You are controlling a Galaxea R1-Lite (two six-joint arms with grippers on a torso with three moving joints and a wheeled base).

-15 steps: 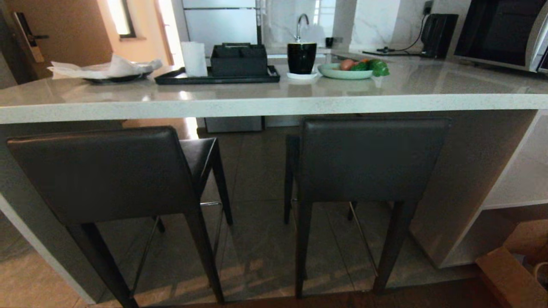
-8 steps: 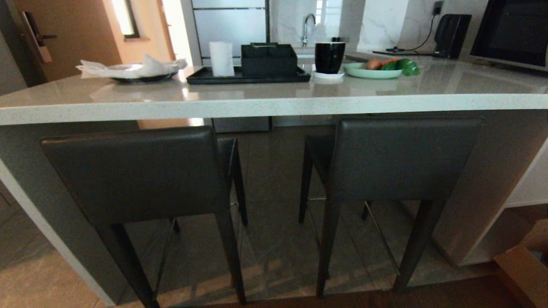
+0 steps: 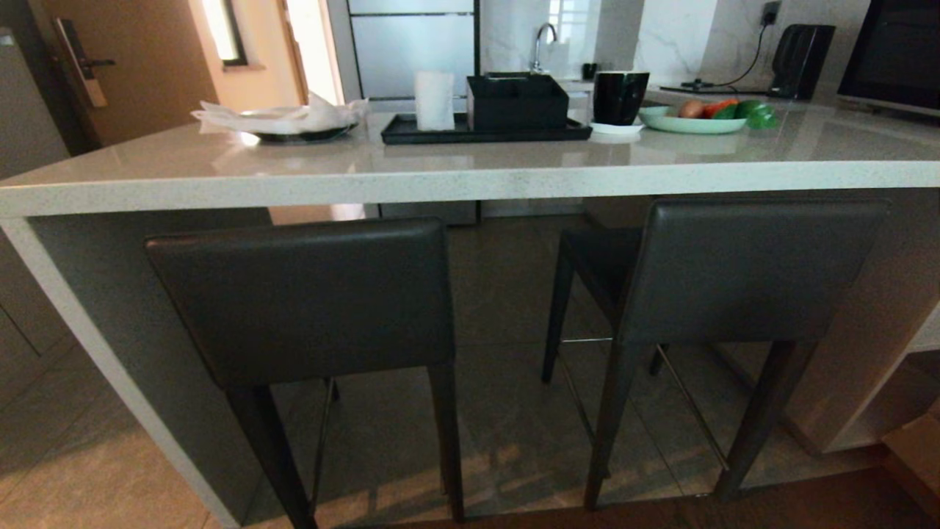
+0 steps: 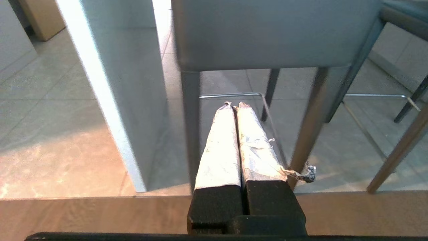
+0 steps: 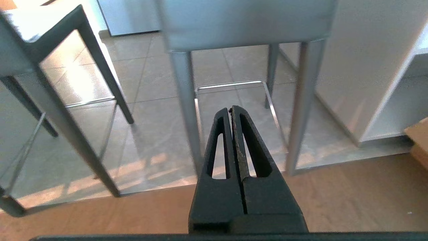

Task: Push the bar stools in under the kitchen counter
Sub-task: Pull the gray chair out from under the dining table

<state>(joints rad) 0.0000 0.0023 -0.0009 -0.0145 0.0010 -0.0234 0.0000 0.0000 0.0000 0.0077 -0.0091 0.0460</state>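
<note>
Counter: one, taken as landmark; pale speckled slab with side panel.

Stools: two. Left stool is placed in front of the counter near its left end panel, backrest just below the slab edge. Right stool is placed in front of the counter toward the shelves, seat partly under the slab, turned slightly askew. Neither is judged fully tucked.

Grippers: two, both held low in front of the counter, touching nothing. Left gripper is seen with taped fingers pressed together, empty, aimed at the left stool's legs. Right gripper is seen with fingers closed, empty, aimed at the right stool's footrest.

On the counter: one tray, one mug, two plates.

Risks, judged:
- A backrest may be jammed against the slab edge if pushed high.
- The left stool may be scraped along the end panel if pushed off-centre.
- A stool may be tipped if pushed at the top while its legs drag on tile.
</note>
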